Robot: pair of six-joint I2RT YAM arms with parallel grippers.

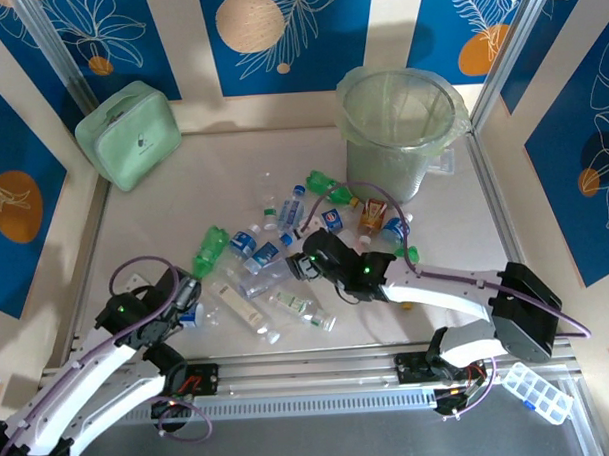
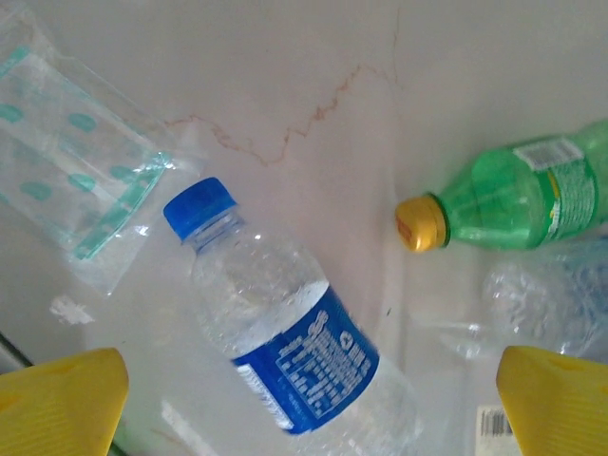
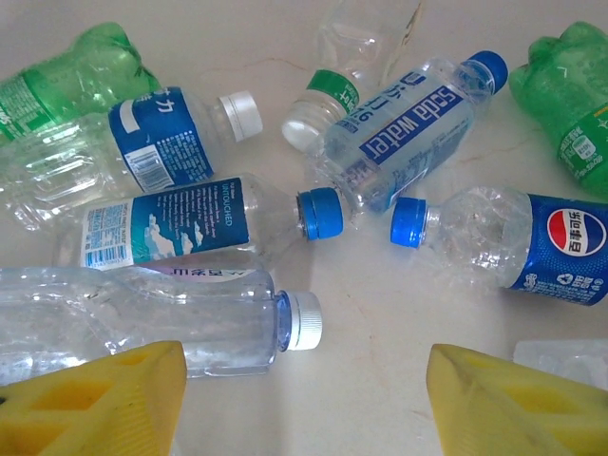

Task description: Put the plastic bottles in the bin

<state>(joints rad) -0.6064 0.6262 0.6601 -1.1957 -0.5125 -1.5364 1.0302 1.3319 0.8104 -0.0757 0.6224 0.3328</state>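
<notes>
Left hand: wide open, empty. Blue-capped bottle lies flat on the table between my fingers, long axis diagonal, cap pointing away and left; I judge it lined up for a body grasp. Right hand: open, empty. White-capped bottle just ahead-left, axis crosswise, cap toward the gap. Bin upright, far beyond.

Two arms w/ white shells and black joints: L arm at lower left, R arm at lower right. A purple cable loops along each. Small green light on the black wrist housing. Wrist cams: chunky yellow L fingers in the bottom corners. R fingers same colour, w/ moulded hollows.
</notes>
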